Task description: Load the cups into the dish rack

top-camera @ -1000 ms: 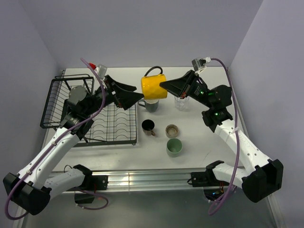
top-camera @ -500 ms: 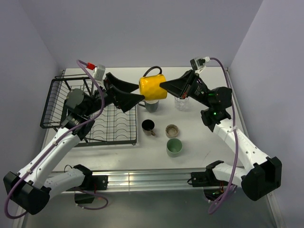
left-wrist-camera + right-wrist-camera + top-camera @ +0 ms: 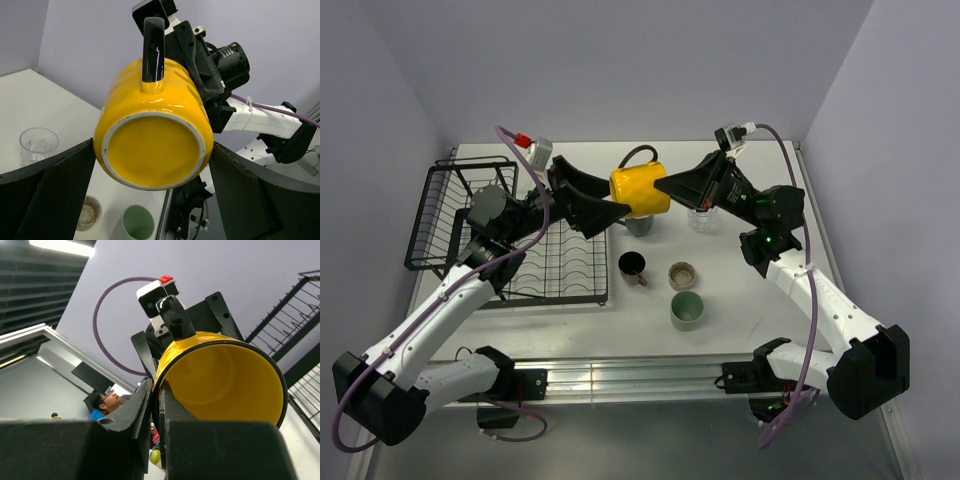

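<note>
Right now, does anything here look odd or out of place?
Only the yellow mug: it hangs sideways in mid-air, its rim pinched by the right hand, the open left hand flanking its base. Nothing looks spilled.

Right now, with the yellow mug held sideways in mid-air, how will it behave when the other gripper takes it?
The yellow mug looks glossy, so probably slippery. The right gripper pinches only its rim, so it may pivot. It looks like rigid ceramic, likely to chip if dropped. The open left gripper flanks its base.
</note>
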### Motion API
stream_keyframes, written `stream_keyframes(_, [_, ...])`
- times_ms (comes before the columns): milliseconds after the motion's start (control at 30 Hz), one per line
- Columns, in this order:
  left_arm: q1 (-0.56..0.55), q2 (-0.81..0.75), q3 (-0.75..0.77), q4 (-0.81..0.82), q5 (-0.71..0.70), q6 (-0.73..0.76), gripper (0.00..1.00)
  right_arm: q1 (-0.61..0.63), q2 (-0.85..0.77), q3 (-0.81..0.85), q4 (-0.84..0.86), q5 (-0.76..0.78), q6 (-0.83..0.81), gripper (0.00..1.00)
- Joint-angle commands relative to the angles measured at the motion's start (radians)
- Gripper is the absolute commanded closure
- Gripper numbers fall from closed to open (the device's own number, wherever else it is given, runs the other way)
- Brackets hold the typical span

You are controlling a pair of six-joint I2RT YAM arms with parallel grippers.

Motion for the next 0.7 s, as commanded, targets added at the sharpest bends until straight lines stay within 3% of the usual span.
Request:
stream_keyframes(0, [-0.01, 0.01, 0.053, -0.019, -0.02, 0.03, 0.01, 0.005, -0.019, 0.007, 0.126, 0.006, 0.029, 1.0])
stream_keyframes(567, [-0.044, 0.04, 0.078, 0.017, -0.026, -0.005, 0.01, 0.028, -0.013, 0.015, 0.054, 0.024, -0.054, 1.0])
stream_keyframes(667, [-0.05, 0.046, 0.081, 0.023, -0.017, -0.016, 0.05, 0.03, -0.005, 0.01, 0.062, 0.024, -0.051, 1.0])
